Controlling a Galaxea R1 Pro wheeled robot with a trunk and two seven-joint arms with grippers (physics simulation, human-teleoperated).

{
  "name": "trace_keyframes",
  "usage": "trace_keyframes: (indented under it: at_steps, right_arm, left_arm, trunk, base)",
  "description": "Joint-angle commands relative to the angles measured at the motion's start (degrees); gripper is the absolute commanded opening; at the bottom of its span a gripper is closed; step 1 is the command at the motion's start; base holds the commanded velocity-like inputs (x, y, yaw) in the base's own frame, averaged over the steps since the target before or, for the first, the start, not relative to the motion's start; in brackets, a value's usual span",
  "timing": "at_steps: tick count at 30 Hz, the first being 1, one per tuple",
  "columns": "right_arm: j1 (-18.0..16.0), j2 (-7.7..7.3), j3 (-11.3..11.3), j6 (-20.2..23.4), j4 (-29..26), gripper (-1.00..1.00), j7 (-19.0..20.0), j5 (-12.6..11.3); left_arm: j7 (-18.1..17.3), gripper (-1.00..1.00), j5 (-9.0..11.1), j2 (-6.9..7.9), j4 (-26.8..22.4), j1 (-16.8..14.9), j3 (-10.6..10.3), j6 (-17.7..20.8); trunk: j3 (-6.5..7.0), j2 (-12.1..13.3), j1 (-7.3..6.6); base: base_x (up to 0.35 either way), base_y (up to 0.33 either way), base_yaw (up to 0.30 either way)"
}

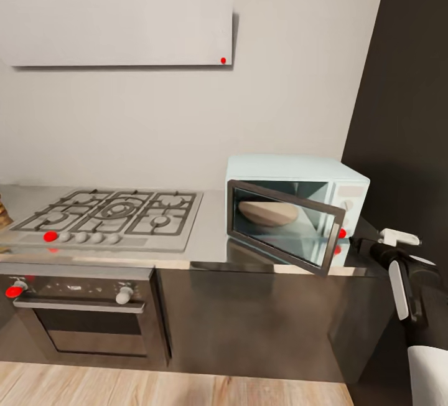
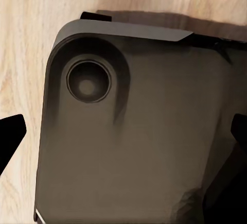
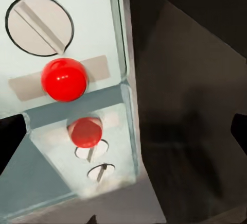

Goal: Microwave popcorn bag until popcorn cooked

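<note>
Right hand (image 1: 361,245) beside rightward-swung microwave (image 1: 298,172) door

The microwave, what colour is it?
Pale mint-blue, with a dark glass door; the microwave shows best in the head view.

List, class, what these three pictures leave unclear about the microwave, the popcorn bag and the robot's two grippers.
- Popcorn bag: head view, seen only through the microwave door's glass; its contents are hidden.
- Door: nothing unclear, it stands plainly open.
- Right gripper: head view, too small; right wrist view cuts its fingers off at the edges.
- Left gripper: left wrist view, only dark fingertips at the edges.
</note>
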Motion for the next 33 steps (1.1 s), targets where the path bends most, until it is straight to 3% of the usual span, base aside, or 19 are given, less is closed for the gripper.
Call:
trace_keyframes:
  at_steps: [1,6,16,18,21,27,33]
  right_arm:
    - [-0.04,0.01,-0.07,0.28,-0.06,1.0,0.78,-0.09]
    - [-0.04,0.01,-0.03,0.29,0.17,1.0,2.16,0.02]
    - [-0.04,0.04,0.06,0.29,0.47,1.0,2.27,-0.16]
    - [-0.04,-0.48,-0.24,-0.22,1.12,1.0,2.92,0.52]
    - [-0.04,-0.11,-0.26,-0.13,1.16,1.0,3.89,1.48]
    - [-0.04,-0.46,-0.04,0.04,0.84,1.0,2.28,3.45]
    - [-0.04,-0.43,0.01,0.05,0.87,1.0,3.97,4.75]
  left_arm:
    - [0.03,1.0,0.42,-0.01,-0.01,-0.01,0.0,-0.13]
    - [0.03,1.0,0.42,-0.01,0.0,-0.04,-0.05,-0.12]
    - [0.03,1.0,0.42,-0.01,0.0,-0.01,0.08,-0.18]
    - [-0.04,1.0,0.45,-0.06,-0.09,-0.01,0.08,-0.21]
    - [-0.05,1.0,0.48,-0.12,-0.09,-0.03,0.08,-0.21]
    - [-0.05,1.0,0.5,-0.1,-0.09,-0.02,0.1,-0.21]
    - [0.03,1.0,0.5,-0.19,-0.09,-0.02,0.17,-0.21]
  trunk:
    - [-0.06,-0.03,0.01]
    - [-0.06,-0.03,0.01]
    - [-0.06,-0.03,0.01]
    - [-0.06,-0.03,0.01]
    - [-0.06,-0.03,0.01]
    - [-0.06,-0.03,0.01]
    - [-0.06,-0.03,0.01]
  base:
    - [0.149,0.0,0.0]
    - [0.224,0.0,0.0]
    - [0.018,0.0,0.0]
    - [0.0,0.0,0.0]
    - [0.0,0.0,0.0]
    - [0.0,0.0,0.0]
    - [-0.041,0.0,0.0]
